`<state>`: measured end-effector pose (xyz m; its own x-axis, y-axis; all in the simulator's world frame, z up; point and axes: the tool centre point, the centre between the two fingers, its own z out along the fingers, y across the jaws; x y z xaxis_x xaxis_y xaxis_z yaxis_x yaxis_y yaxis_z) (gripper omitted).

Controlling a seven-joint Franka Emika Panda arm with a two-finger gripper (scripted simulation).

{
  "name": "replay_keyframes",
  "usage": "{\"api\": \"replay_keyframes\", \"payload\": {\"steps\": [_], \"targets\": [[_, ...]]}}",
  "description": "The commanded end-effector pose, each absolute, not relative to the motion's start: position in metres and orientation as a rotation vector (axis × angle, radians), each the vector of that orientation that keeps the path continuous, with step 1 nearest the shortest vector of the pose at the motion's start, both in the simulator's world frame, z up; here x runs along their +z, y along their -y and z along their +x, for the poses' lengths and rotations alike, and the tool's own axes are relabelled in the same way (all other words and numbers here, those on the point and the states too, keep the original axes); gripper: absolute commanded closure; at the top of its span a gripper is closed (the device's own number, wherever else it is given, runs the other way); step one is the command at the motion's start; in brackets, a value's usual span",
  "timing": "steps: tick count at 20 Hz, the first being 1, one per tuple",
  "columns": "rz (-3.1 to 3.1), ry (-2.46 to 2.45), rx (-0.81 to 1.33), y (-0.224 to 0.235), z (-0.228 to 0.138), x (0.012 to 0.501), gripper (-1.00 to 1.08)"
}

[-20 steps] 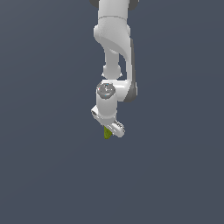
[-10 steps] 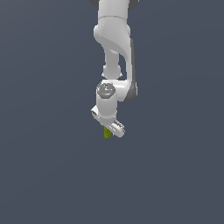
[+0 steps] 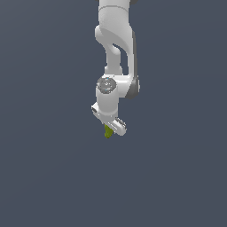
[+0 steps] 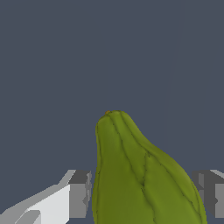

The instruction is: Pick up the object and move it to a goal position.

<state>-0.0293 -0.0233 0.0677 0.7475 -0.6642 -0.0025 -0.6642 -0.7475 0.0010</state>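
Observation:
The object (image 3: pixel 107 131) is a small olive-green lumpy blob that pokes out just below the white hand in the exterior view. My gripper (image 3: pixel 109 131) points down and sits around it. In the wrist view the object (image 4: pixel 140 175) fills the space between the two grey fingers (image 4: pixel 81 192), its tapered end pointing away from the camera. Both fingers sit against its sides, so the gripper is shut on it. The fingertips are hidden by the hand in the exterior view.
The white arm (image 3: pixel 116 40) comes down from the top of the exterior view. All around is a plain dark grey-blue surface (image 3: pixel 48 168). No goal marker shows.

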Motion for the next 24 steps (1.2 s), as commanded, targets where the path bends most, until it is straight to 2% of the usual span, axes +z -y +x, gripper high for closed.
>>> {"api": "replay_keyframes", "payload": {"steps": [1,9,24], "targets": [[2.938,1.117,0.000,0.024,-0.031,0.083,1.08],[2.938,1.118,0.000,0.030,-0.044,0.152,1.08],[2.935,1.120,0.000,0.044,-0.075,0.321,1.08]]}}
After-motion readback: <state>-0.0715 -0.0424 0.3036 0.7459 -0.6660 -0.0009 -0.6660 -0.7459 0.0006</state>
